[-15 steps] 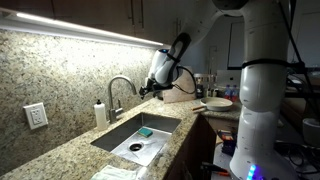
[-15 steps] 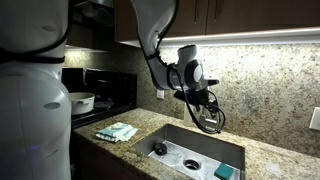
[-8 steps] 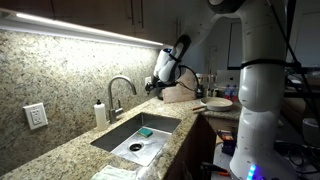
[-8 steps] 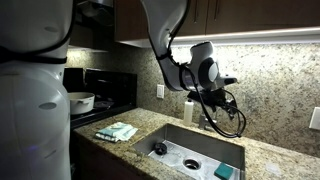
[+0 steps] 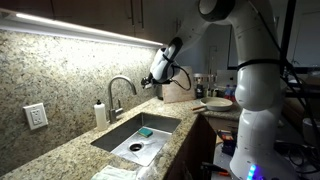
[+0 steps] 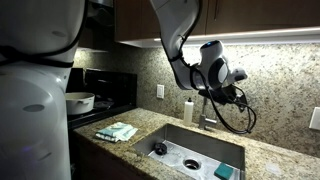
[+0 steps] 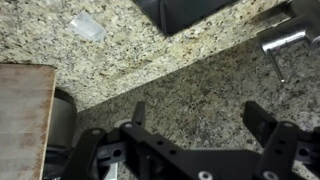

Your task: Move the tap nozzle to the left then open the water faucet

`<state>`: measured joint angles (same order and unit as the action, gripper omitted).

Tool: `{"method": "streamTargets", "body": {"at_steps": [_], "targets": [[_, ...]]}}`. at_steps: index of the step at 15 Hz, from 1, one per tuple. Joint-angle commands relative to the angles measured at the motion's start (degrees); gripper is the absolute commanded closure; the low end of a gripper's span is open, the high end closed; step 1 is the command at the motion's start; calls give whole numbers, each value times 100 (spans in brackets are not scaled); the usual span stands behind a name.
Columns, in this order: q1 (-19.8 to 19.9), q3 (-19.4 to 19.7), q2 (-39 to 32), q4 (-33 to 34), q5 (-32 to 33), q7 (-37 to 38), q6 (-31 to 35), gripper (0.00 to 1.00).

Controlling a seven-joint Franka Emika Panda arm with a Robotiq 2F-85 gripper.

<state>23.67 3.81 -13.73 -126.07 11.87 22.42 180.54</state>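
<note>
The chrome water faucet (image 5: 115, 104) stands behind the sink, and its tap nozzle (image 5: 123, 80) arches toward the basin. In the wrist view part of the faucet (image 7: 281, 40) shows at the top right. My gripper (image 5: 150, 84) hangs in the air to the right of the nozzle tip, apart from it. In the wrist view my gripper (image 7: 200, 122) is open and empty over the granite counter. It also shows in an exterior view (image 6: 238, 90), above the sink's back edge.
A white soap bottle (image 5: 100, 113) (image 6: 188, 110) stands by the faucet. The steel sink (image 5: 120, 134) holds a blue sponge (image 5: 145, 131). A wooden board (image 7: 25, 120) stands upright on the counter. A cloth (image 6: 118, 131) and a pot (image 6: 78, 102) sit beside the sink. A wall outlet (image 5: 36, 116) is on the backsplash.
My gripper has risen slightly and swung sideways along the backsplash, turning at the wrist. The nozzle has not visibly moved.
</note>
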Motion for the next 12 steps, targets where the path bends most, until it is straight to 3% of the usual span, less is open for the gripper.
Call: {"method": "streamTargets", "body": {"at_steps": [1, 2, 7, 12], "targets": [[889, -1078, -502, 521, -479, -637, -80, 0], [663, -1011, -708, 661, -357, -449, -30, 0], [585, -1287, -1072, 937, -153, -442, -42, 0], [771, -1764, -858, 663, -107, -675, 71, 0]]}}
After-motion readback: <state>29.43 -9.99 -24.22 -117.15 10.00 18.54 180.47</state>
